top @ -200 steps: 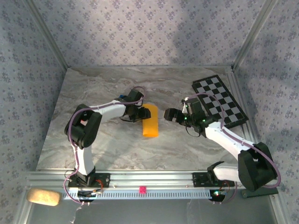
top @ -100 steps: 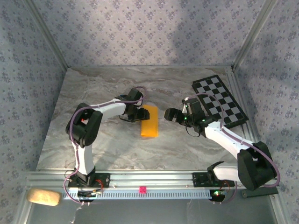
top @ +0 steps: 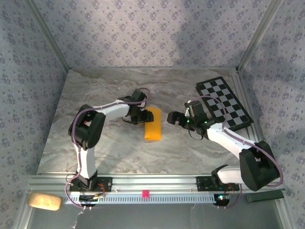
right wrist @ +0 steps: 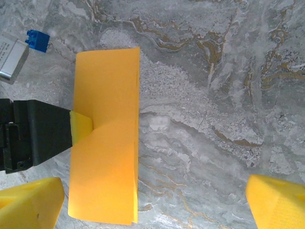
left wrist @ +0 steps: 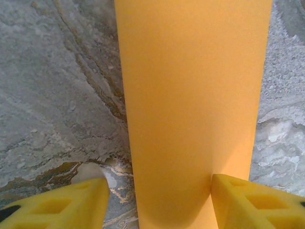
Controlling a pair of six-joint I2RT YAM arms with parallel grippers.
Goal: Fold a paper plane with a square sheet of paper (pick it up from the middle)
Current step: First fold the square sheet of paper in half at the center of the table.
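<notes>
- Arm on the left: it reaches in over the marble table (top: 95, 90), and the left gripper (top: 142, 116) sits at the left long side of the folded sheet.
- The left wrist view shows its jaws parted and not pinching. One of its yellow fingers (left wrist: 248, 200) touches the paper's edge. The other stands clear, with bare table between it and the sheet.
- The square sheet of paper (top: 153, 125) lies at the middle of the table, between the two grippers. It is doubled over into a narrow orange-yellow rectangle whose long side runs away from the arm bases.
- In the right wrist view two layers show along the edge facing the right arm, so the free edges seem to lie on that side. The top layer looks slightly bowed rather than pressed flat.
- The right gripper (top: 171, 117) hangs just beside the sheet with its jaws spread wide and nothing in them.
- The checkered board (top: 224, 102) lies well apart at the far right and plays no part here.
- Step in hand, as I judge it: the first fold in half is made and is being settled. The pointed nose folds are not yet begun.
- The next move likely calls for one gripper to pin the sheet while the other flattens the crease or lifts a corner. The paper is thin and may slide or spring open.
</notes>
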